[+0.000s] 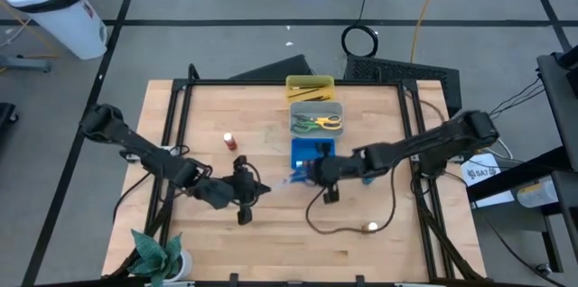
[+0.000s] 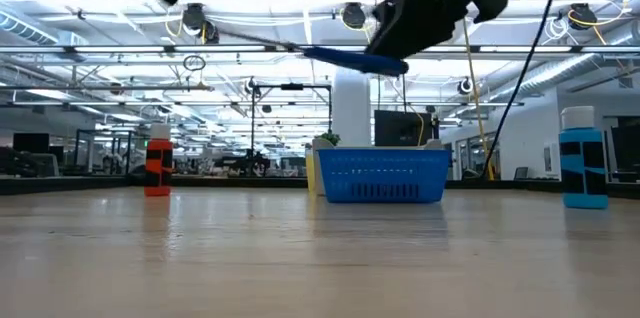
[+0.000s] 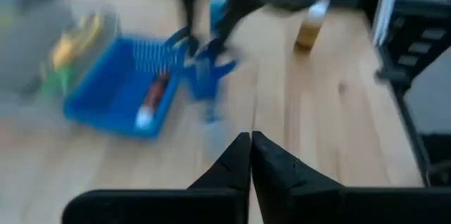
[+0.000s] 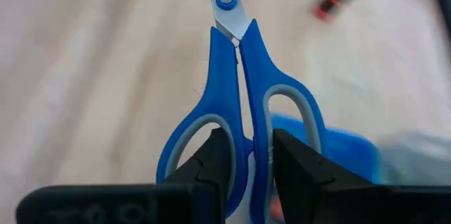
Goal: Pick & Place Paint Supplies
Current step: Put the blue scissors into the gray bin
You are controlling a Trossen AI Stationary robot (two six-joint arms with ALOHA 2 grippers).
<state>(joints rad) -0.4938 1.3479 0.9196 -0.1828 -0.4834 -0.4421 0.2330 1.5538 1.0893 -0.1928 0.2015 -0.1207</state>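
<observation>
My right gripper [image 1: 312,174] hovers at the near end of the blue tray [image 1: 313,152], shut on the blue-handled scissors [image 4: 236,62]. In the low view the scissors [image 2: 355,59] hang high above the table, roughly level. My left gripper [image 1: 253,188], shut and empty, is just to their left; its fingers meet in the left wrist view [image 3: 250,143]. The red bottle [image 1: 229,141] stands behind it. A whitish bottle [image 1: 370,226] stands near the front, and a blue bottle [image 2: 583,168] shows in the low view. Green and yellow scissors [image 1: 318,123] lie in the grey tray. My right gripper pinches the blue scissors between its two fingers at the handle. One finger [image 4: 215,153] sits at each finger loop, with the loops' inner bars [image 4: 246,122] between them. The closed blades [image 4: 227,2] point straight away from the gripper. The scissors are lifted clear of the table.
The yellow tray [image 1: 310,87], grey tray [image 1: 316,109] and blue tray stand in a row at the table's middle far side. A red-and-white thing [image 3: 151,97] lies in the blue tray. A green plant [image 1: 161,255] stands at the near left corner. A cable [image 1: 334,224] loops across the near right.
</observation>
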